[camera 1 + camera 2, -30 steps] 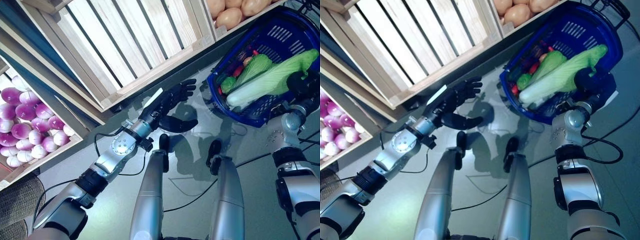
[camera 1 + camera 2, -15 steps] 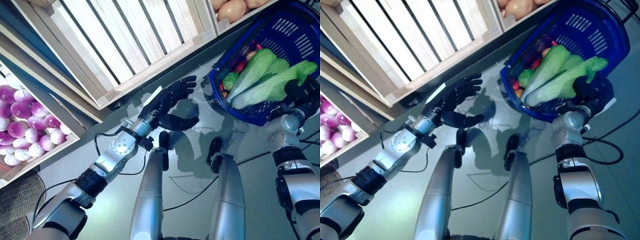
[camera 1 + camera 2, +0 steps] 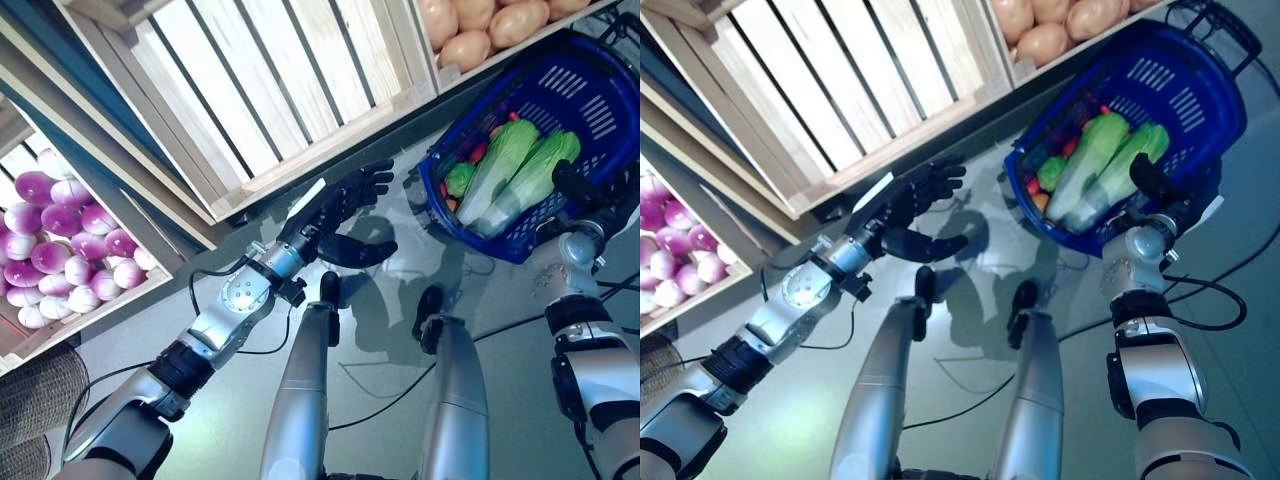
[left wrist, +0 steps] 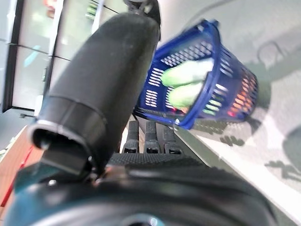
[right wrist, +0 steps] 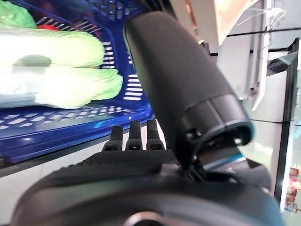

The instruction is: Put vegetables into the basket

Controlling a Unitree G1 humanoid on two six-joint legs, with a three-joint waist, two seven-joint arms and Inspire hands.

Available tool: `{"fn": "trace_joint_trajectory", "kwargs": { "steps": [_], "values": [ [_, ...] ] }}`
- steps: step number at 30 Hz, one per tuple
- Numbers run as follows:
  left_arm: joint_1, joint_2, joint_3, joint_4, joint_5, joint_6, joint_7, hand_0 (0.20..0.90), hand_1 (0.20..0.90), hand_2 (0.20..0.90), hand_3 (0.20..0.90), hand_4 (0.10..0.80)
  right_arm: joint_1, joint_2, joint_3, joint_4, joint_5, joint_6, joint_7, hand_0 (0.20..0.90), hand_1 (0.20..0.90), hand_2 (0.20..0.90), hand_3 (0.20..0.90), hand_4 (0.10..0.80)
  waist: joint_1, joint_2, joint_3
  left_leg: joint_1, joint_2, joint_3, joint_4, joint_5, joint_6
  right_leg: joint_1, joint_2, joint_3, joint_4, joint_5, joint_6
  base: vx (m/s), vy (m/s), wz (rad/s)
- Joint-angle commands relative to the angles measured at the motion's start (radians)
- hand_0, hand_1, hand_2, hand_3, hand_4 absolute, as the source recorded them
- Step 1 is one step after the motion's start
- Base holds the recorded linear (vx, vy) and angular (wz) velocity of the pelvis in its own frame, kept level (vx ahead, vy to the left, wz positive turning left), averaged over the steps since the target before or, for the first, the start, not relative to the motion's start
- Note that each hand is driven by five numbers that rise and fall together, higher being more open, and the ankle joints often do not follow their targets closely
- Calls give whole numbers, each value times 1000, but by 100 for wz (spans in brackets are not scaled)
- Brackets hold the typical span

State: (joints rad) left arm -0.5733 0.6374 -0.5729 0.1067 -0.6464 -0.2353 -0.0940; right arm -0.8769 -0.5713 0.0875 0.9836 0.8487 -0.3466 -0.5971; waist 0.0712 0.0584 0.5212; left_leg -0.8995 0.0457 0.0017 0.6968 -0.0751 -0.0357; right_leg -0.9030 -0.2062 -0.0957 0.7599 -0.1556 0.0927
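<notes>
Basket: blue basket (image 3: pixel 560 100) sits on the floor right by the wooden crates (image 3: pixel 280 90).
Veggies: two pale green cabbages (image 3: pixel 515 175) lying inside it, plus some small red and green stuff.
Right hand (image 3: pixel 590 190): at the basket's near rim, fingers straight, holding nothing.
Left hand (image 3: pixel 340 205): hovering over the floor, fingers spread, empty.

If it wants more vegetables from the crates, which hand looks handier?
Probably the left hand: it is open, empty and close to the crates. The right hand sits at the basket rim beside the cabbages.
</notes>
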Motion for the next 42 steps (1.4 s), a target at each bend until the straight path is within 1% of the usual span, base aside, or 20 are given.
{"fn": "trace_joint_trajectory", "kwargs": {
  "steps": [1,3,5,8,12,13,17,20,23,24,26,27,29,31,32,33,35,37,38,42],
  "values": [
    [-14,-38,62,-144,-85,-87,-32,900,900,900,900,800,-22,-86,3,-76,-40,-92,56,900,900,900,900,800,-7,11,-1,169,0,47,-174,-1,-13,207,58,-43,-136,30,-38,0,0,0],
    [-4,-46,75,-135,-92,-75,-50,900,900,900,900,800,3,-70,-5,-97,-34,-103,79,900,900,900,900,800,-7,3,-1,218,-4,47,-233,24,-15,260,60,-53,-200,48,-33,10,11,-3],
    [31,-55,83,-123,-101,-63,-70,900,900,900,900,800,64,-48,3,-147,-72,-107,103,900,900,900,900,800,-9,-5,-1,305,-9,51,-307,47,-19,354,63,-70,-295,74,-25,29,44,0],
    [73,-73,96,-95,-87,-47,-67,900,900,900,900,800,132,-34,29,-202,-161,-87,137,900,900,900,900,800,-15,-12,-25,383,-10,53,-378,64,-20,435,69,-83,-376,93,-22,43,67,-2],
    [164,-86,133,-71,-69,-15,-74,900,900,900,900,800,327,1,52,-359,-171,-60,204,900,900,900,900,800,-35,-33,-88,489,0,79,-482,90,-18,538,75,-94,-480,120,-16,86,78,-5],
    [204,-96,150,-60,-49,-8,-75,900,900,900,900,800,412,19,45,-402,-178,-63,251,900,900,900,900,800,-45,-41,-108,529,5,86,-514,95,-17,577,77,-95,-512,124,-15,107,76,-1],
    [296,-120,181,-2,3,11,-73,900,900,900,900,800,599,60,33,-463,-159,-38,384,900,900,900,900,800,-67,-65,-180,637,23,102,-605,112,-20,686,83,-90,-613,150,-2,133,57,-20],
    [355,-136,195,40,44,25,-70,900,900,900,900,800,680,97,48,-495,-229,-10,414,900,900,900,900,800,-78,-77,-229,708,31,113,-666,123,-24,755,86,-89,-676,165,7,188,43,-18],
    [425,-161,221,106,87,56,-66,900,900,900,900,800,770,142,73,-518,-308,55,436,900,900,900,900,800,-93,-85,-290,769,41,132,-715,132,-26,805,87,-88,-720,179,14,192,80,-28],
    [452,-181,225,188,102,56,-67,900,900,900,900,800,801,164,96,-480,-381,82,461,900,900,900,900,800,-98,-87,-328,802,46,147,-731,129,-28,832,86,-91,-741,183,18,178,63,-24],
    [465,-192,229,232,117,68,-62,900,900,900,900,800,812,167,109,-451,-416,106,476,900,900,900,900,800,-100,-88,-345,820,48,155,-737,125,-27,848,84,-91,-753,186,20,145,63,-26],
    [479,-207,224,299,142,74,-59,900,900,900,900,800,827,176,131,-416,-440,154,509,900,900,900,900,800,-100,-89,-366,836,51,164,-737,119,-29,864,79,-97,-762,186,23,139,60,-25],
    [489,-227,214,397,195,85,-50,900,900,900,900,800,830,195,154,-329,-450,207,549,900,900,900,900,800,-100,-89,-382,855,52,176,-730,108,-27,879,72,-100,-762,185,27,86,46,-14],
    [485,-245,209,500,234,92,-50,900,900,900,900,800,826,210,181,-235,-506,218,577,900,900,900,900,800,-98,-88,-391,871,53,185,-732,104,-27,891,68,-103,-764,183,32,35,27,-8],
    [482,-248,209,515,240,105,-50,900,900,900,900,800,825,214,185,-220,-509,230,582,900,900,900,900,800,-98,-88,-393,875,53,186,-733,103,-26,893,67,-103,-764,182,33,52,24,-1],
    [472,-269,217,611,281,104,-51,900,900,900,900,800,824,232,202,-141,-527,263,610,900,900,900,900,800,-98,-85,-400,889,51,192,-735,98,-25,906,63,-106,-766,179,36,40,17,1],
    [467,-279,225,672,300,111,-59,900,900,900,900,800,825,243,209,-95,-561,286,616,900,900,900,900,800,-99,-85,-404,901,49,196,-736,92,-21,916,61,-105,-770,176,38,24,10,0],
    [467,-292,242,751,337,117,-54,900,900,900,900,800,833,256,211,-33,-524,344,621,900,900,900,900,800,-97,-81,-408,911,44,193,-736,88,-20,928,56,-110,-775,177,42,0,0,0],
    [466,-305,254,830,371,134,-45,900,900,900,900,800,837,280,203,34,-536,379,618,900,900,900,900,800,-98,-77,-412,923,40,193,-739,82,-16,937,52,-110,-775,174,45,0,0,0],
    [467,-322,274,949,416,168,-33,900,900,900,900,800,835,304,201,123,-572,427,626,900,900,900,900,800,-98,-71,-419,942,34,190,-747,77,-11,951,47,-110,-775,169,48,16,18,0]
  ]
}}
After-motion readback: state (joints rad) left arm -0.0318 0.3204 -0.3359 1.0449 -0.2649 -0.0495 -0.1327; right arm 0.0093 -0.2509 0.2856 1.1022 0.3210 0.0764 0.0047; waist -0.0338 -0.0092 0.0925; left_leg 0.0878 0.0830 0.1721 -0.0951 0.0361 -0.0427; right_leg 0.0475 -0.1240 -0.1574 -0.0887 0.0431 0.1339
